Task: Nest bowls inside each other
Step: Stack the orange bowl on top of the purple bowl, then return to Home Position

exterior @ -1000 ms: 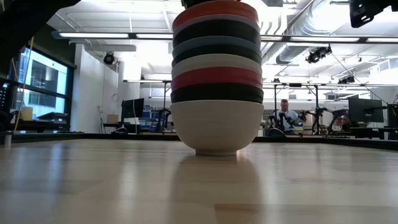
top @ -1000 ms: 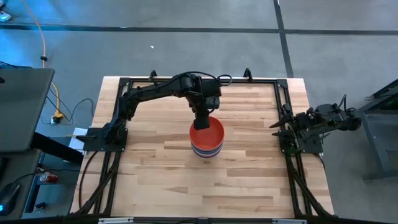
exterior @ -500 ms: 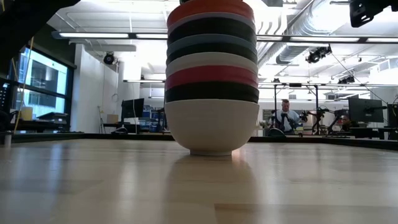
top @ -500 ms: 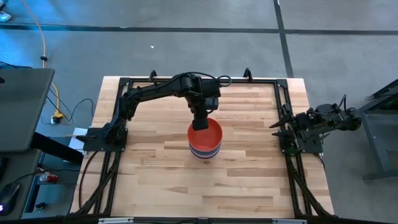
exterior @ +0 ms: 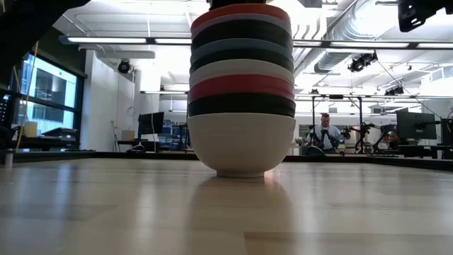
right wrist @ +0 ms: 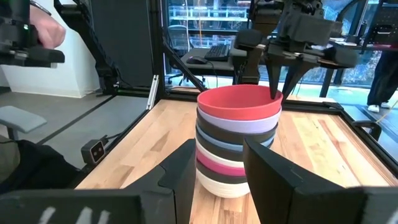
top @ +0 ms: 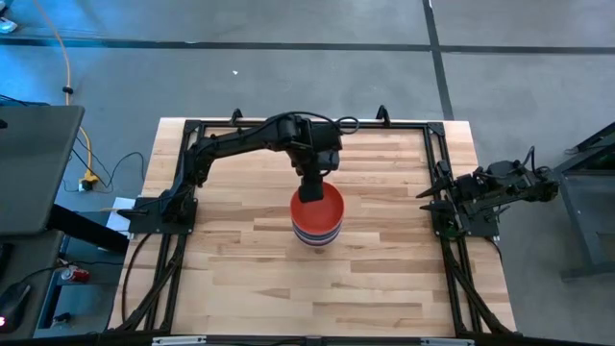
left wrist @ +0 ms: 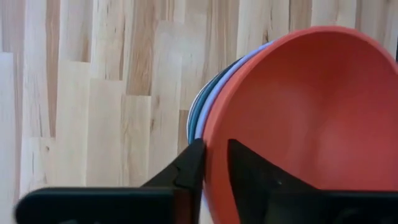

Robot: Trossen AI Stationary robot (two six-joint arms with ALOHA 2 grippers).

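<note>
The bowls stand as one nested stack [top: 317,216] mid-table, resting on the white bottom bowl's foot [exterior: 241,170]. Above it come black, magenta, white, black, blue, black, lavender and the red top bowl [left wrist: 311,112]. My left gripper [top: 309,187] reaches down at the stack's far side, slightly open around the red bowl's rim. My right gripper [top: 430,200] waits open at the table's right edge, facing the stack [right wrist: 236,143]. My left gripper [left wrist: 216,152] is letting go of the red top bowl's rim [left wrist: 210,134], on the far side of the stack. One finger [left wrist: 193,165] is outside the wall and one [left wrist: 245,168] inside. The fingers come from above, pointing down. The bowl sits nested in the stack, upright.
A black metal frame [top: 437,144] runs round the table's far, left and right sides. Bare wood lies all round the stack, widest toward the near edge [top: 317,298]. A person [exterior: 327,131] sits far back in the room.
The whole stack has slid a little toward the table's left, drawn along by my left gripper on the red bowl's rim. Then the red bowl has settled slightly lower into the stack. My right arm has kept still.
</note>
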